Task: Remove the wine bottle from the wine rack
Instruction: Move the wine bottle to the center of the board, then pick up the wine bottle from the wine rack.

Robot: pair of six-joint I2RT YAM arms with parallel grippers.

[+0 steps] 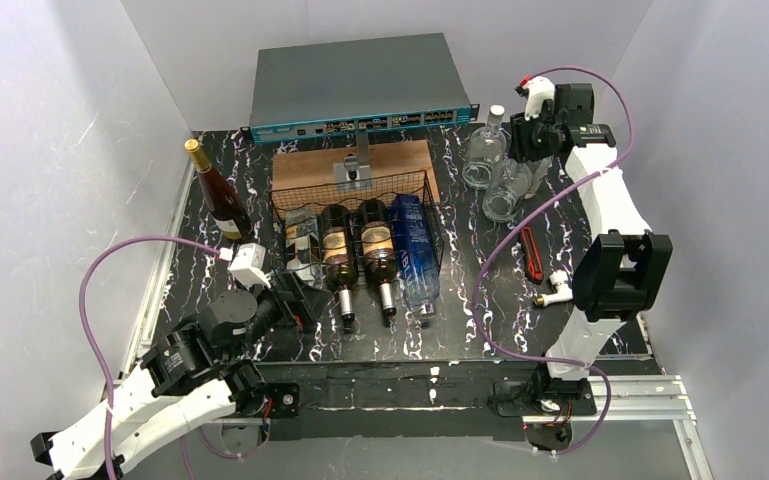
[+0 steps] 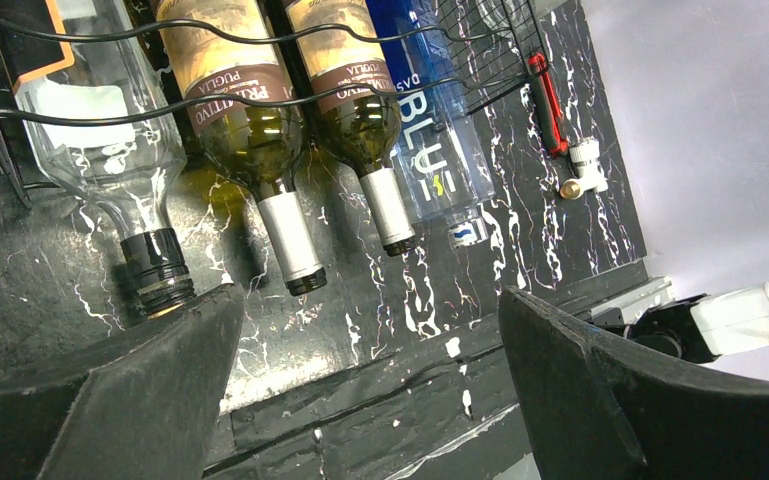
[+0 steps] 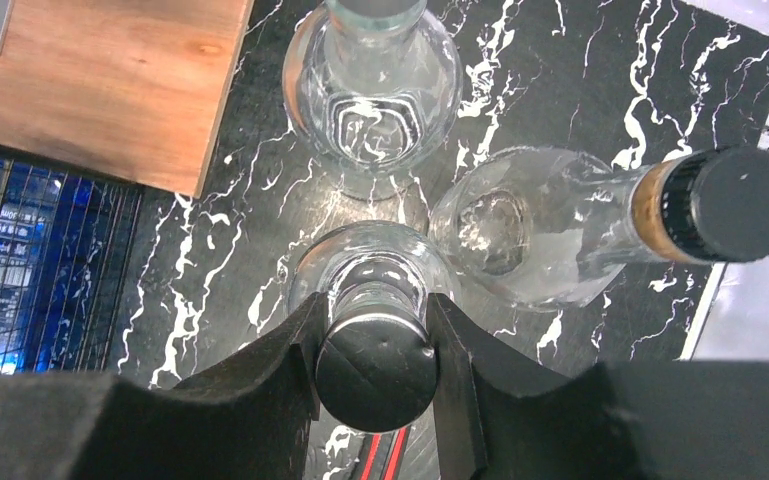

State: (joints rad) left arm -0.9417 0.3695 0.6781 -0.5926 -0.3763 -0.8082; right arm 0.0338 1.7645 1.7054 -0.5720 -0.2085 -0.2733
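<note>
1. Wine bottle (image 1: 337, 255), dark green glass with a tan-and-maroon label and silver foil neck, lies on its side in the wine rack (image 1: 400, 188), a low black wire-mesh rack with wavy wire cradles. It sits second cradle from the rack's left end, and its neck sticks out past the rack's front.
2. Second wine bottle (image 2: 360, 110), same kind, lies in the next cradle to the right, just beside the first.
3. A clear glass bottle with a black screw cap (image 2: 100, 130) fills the rack's left cradle. A blue plastic bottle (image 1: 412, 250) fills the right one.
4. Left gripper (image 2: 370, 400) is in front of the rack's left half, near the protruding necks. Its fingers are spread wide, with nothing between them.
5. Right gripper (image 3: 377, 372) is well right of the rack and behind it. Its fingers pinch the black cap of an upright clear round glass bottle (image 3: 380, 270), which stands among two other clear glass bottles.
6. A brown wooden board (image 1: 350, 160) lies directly behind the rack.
7. An upright amber bottle with a gold top (image 1: 218, 195) stands just left of the rack.
8. A red-handled tool (image 1: 532, 255) lies right of the rack.
</note>
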